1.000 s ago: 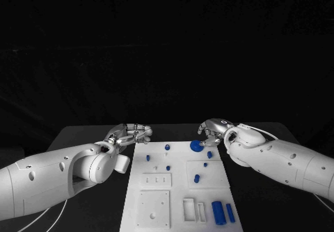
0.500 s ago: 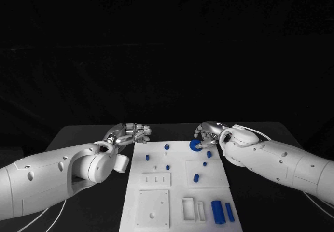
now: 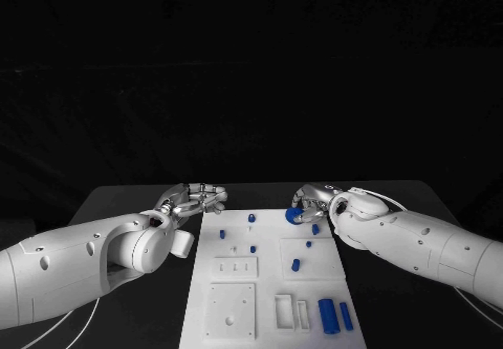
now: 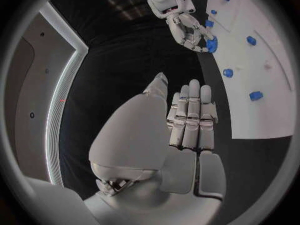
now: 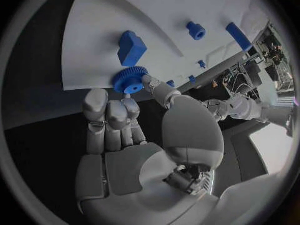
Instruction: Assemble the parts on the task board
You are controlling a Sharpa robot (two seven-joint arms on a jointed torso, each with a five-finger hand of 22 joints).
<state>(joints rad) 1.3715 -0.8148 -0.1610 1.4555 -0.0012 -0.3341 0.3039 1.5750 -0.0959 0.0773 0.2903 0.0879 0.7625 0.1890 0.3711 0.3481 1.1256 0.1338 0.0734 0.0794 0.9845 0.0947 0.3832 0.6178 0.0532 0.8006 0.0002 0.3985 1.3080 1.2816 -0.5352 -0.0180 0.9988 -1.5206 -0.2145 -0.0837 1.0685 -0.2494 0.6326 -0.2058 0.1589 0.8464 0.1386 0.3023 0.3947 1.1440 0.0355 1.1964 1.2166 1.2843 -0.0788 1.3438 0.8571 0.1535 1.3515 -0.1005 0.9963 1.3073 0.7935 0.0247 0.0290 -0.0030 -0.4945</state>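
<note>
Spanning the middle of the black table (image 3: 126,200), the white task board (image 3: 236,305) serves as the landmark for everything else. Both white arms reach toward its far end, the left arm (image 3: 73,265) along its left side and the right arm (image 3: 419,243) along its right.

The left hand (image 3: 197,200) hovers over the table just off the board's far left corner, not touching the board. The left wrist view shows its fingers (image 4: 190,117) lying straight and close together with nothing between them and the thumb, so it holds nothing.

The right hand (image 3: 311,201) sits at the board's far right edge. It has its thumb and fingertips around a blue gear (image 5: 130,80), not yet closed on it, and the gear is at the very rim of the board; whether it rests on the surface or is just clear of it I cannot tell.

Next in size are two long blue bars (image 3: 336,318) lying side by side near the board's near right corner. Just beside the gear stands a blue block (image 5: 131,48). Several small blue pegs (image 3: 294,266) are scattered across the board's far half, between the two hands and toward its middle.
</note>
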